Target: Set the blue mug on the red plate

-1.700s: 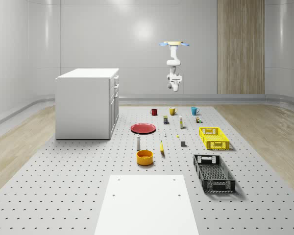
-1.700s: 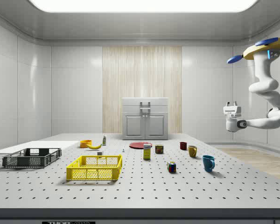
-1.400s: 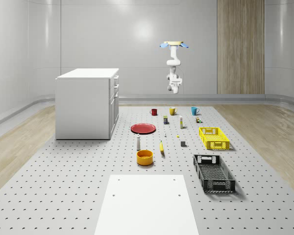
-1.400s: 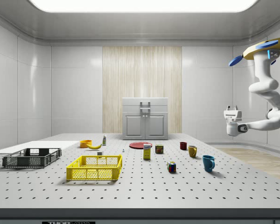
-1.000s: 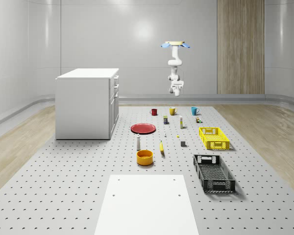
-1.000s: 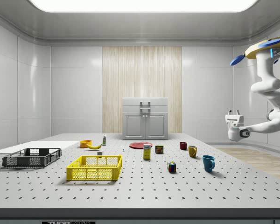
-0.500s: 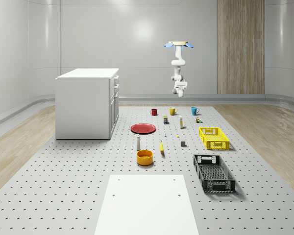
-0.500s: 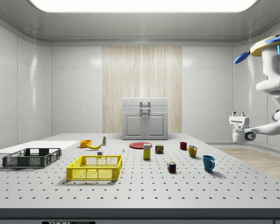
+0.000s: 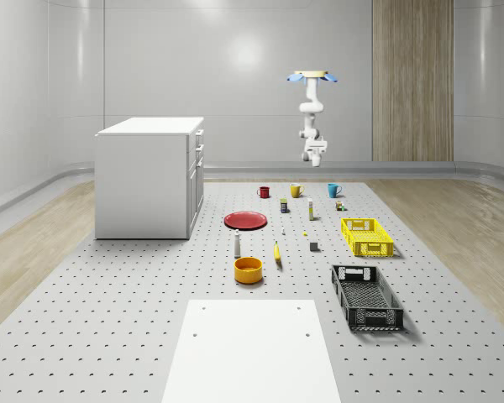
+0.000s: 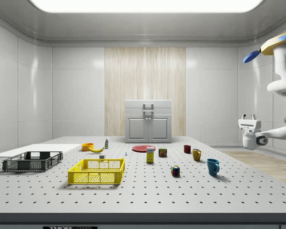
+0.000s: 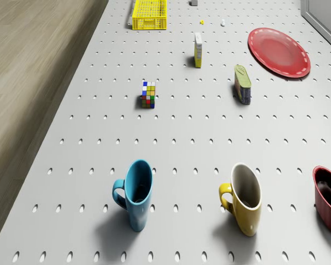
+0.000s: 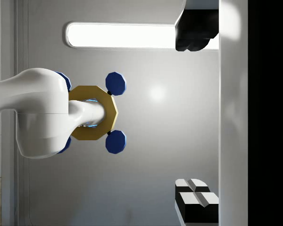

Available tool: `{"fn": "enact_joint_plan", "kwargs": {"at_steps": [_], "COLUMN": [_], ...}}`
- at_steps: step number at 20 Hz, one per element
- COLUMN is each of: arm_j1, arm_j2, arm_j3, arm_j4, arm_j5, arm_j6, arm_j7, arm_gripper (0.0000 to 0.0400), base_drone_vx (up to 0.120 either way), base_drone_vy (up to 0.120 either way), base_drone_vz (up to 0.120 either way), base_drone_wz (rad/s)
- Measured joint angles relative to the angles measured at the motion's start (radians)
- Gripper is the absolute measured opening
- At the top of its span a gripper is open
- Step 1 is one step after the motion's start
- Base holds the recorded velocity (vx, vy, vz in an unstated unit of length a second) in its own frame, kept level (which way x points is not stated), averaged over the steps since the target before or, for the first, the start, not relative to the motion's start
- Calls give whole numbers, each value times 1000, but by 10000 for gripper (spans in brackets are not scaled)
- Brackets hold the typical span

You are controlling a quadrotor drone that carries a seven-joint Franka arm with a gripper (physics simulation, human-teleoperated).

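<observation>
The blue mug (image 9: 334, 191) (image 10: 212, 166) (image 11: 138, 193) stands upright at the far end of the perforated table, at the right of a row with a yellow mug (image 11: 245, 199) and a red mug (image 11: 328, 200). The red plate (image 9: 246, 220) (image 10: 143, 148) (image 11: 279, 52) lies flat nearer the white cabinet. The drone (image 9: 311, 77) (image 10: 281, 47) hovers high beyond the table's far end, behind the mugs. My gripper (image 10: 249, 116) (image 9: 314, 151) (image 12: 196, 122) hangs in the air well above and behind the blue mug, pointing upward, open and holding nothing.
A white cabinet (image 9: 149, 176) stands on the table's left in the whole-scene view. A Rubik's cube (image 11: 148, 94), a can (image 11: 242, 84) and a small box (image 11: 198, 49) lie between mugs and plate. Yellow crate (image 9: 366, 236), black crate (image 9: 366, 295), banana (image 9: 277, 253), orange bowl (image 9: 248, 269) sit nearer.
The drone with its arm has drifted to the right in both the whole-scene and side views. The gripper has sunk slightly and stays open. The table's objects have not moved.
</observation>
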Motion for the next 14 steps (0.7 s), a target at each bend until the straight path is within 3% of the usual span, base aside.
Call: {"fn": "enact_joint_plan", "kwargs": {"at_steps": [10, 14], "arm_j1": [-1, -3], "arm_j2": [-5, -7], "arm_j3": [3, 6], "arm_j4": [-5, -7], "arm_j5": [-3, -7], "arm_j6": [7, 10], "arm_j7": [0, 1], "arm_gripper": [400, 400], "base_drone_vx": [120, 120], "base_drone_vy": [120, 10], "base_drone_vz": [0, 0], "base_drone_wz": [0, 0]}}
